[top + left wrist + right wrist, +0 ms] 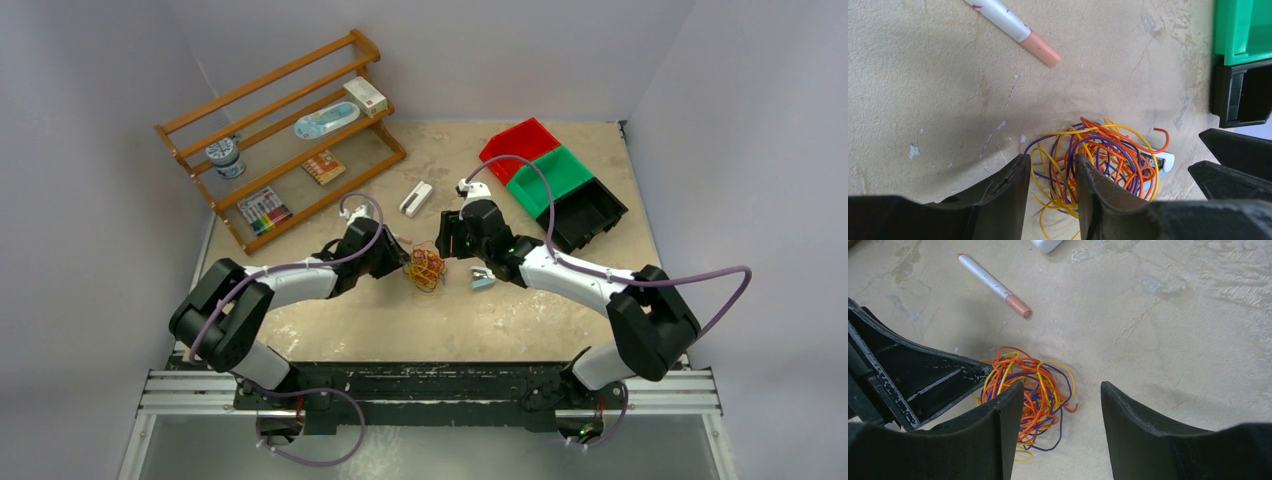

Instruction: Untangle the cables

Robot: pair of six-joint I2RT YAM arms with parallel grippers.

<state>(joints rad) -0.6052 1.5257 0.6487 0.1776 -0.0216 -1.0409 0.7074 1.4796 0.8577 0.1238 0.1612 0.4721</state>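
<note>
And here we are at the middle of the table, where the cables lie in one loopy knot of orange, yellow and purple. From above, the left gripper sits at nine o'clock of the knot. Its jaws are parted, with a few yellow and orange strands running loose through the gap and nothing pinched (bare table shows between the fingers). The right gripper sits at about one o'clock of the knot, jaws spread wide and released, one finger over the tangle's edge. In the right wrist view we spot a white marker with a peach cap at eleven o'clock of the knot. A small pale-blue object lies just beside the knot at three o'clock.
</note>
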